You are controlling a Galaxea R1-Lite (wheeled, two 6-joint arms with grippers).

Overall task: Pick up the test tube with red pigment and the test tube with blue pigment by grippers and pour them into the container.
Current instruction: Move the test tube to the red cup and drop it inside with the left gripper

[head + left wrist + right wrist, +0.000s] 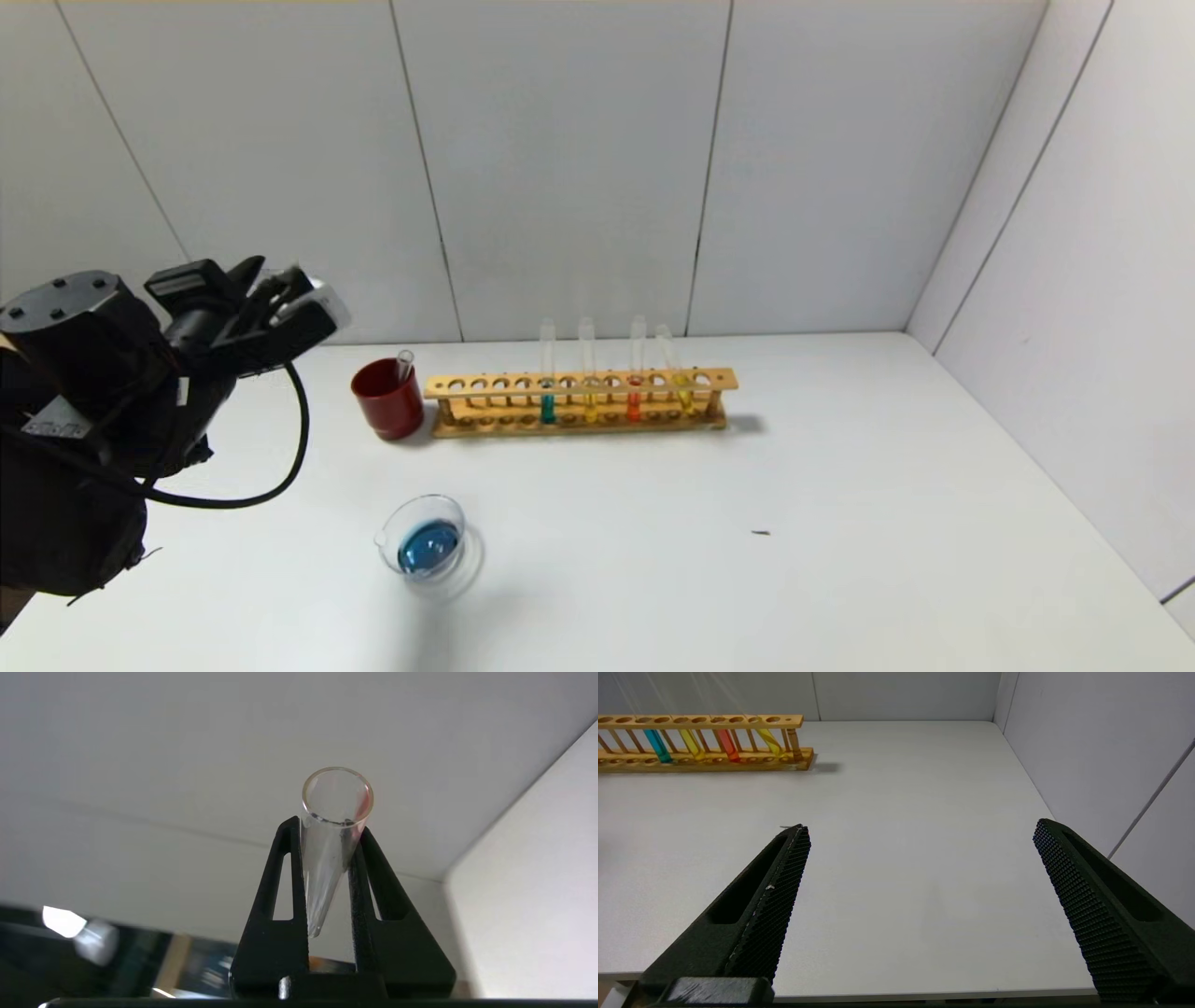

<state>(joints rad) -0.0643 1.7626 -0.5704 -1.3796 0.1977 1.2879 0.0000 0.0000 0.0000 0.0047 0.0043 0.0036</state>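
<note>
Our left gripper point(327, 826) has its jaws closed tight on a slim clear tube that looks drained, with only a reddish smear along one inner wall near the rim, so we take it for the test tube with red pigment point(332, 826). In the left wrist view its open mouth points away from the wrist and its round bottom sits back between the jaws, the long axis running along the gripper's own reach; in the head view that arm is lifted at the left, well apart from everything on the bench point(840, 523). Our right gripper point(920, 833) hangs idle with its jaws spread wide and nothing between them, raised in front of the bench's near edge, facing its bare right side. The container point(425, 543) sits near the front, left of centre, holding a blue pool with no red that we can make out. A bare tube stands in the dark red cup point(387, 399) beside the wooden rack point(581, 403), where a teal, two yellow and an orange-red tube stand upright. We judge the pouring step to be closing; next we need a steady carry to the cup and a mouth-up release.
</note>
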